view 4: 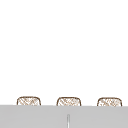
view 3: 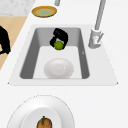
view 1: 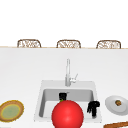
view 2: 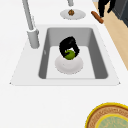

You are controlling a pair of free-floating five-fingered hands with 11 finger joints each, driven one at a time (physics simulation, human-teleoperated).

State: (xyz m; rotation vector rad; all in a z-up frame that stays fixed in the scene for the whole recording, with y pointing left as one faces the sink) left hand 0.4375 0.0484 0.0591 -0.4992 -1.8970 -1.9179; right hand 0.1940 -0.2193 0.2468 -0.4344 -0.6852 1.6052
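**Lime gripped over sink basin**

Hidden or cut off: large red ball [view 1: 67, 114] close to the front camera, blocking most of the sink [view 1: 40, 100] floor and all but the top of the left hand [view 1: 62, 96]. Only a green sliver of the lime [view 1: 61, 100] seen there. Brown stick-like thing [view 1: 116, 124] cut by the lower right edge; identity unclear. Small brown item [view 1: 118, 102] on the grey plate [view 1: 111, 105] too small to name.

Side views clearer: left hand [view 2: 68, 46] curled round the lime [view 2: 69, 54], fingers wrapped over it, held inside the basin above the white dish [view 2: 68, 65] on the sink floor. From the right side, same hand [view 3: 59, 37] and lime [view 3: 58, 45] toward the far end of the basin, dish [view 3: 59, 68] nearer the camera. Lime not touching dish.

Right hand [view 1: 93, 107] hanging by the counter's front edge, fingers pointing down, holding nothing; curled or straight, cannot tell.

Surface and room: white counter, faucet [view 1: 68, 73] behind the basin, yellow-rimmed plate [view 1: 10, 110] at left, three woven chair backs [view 1: 68, 44] beyond the far edge.

Open room: basin walls close round the left hand; bare counter between sink and both plates.
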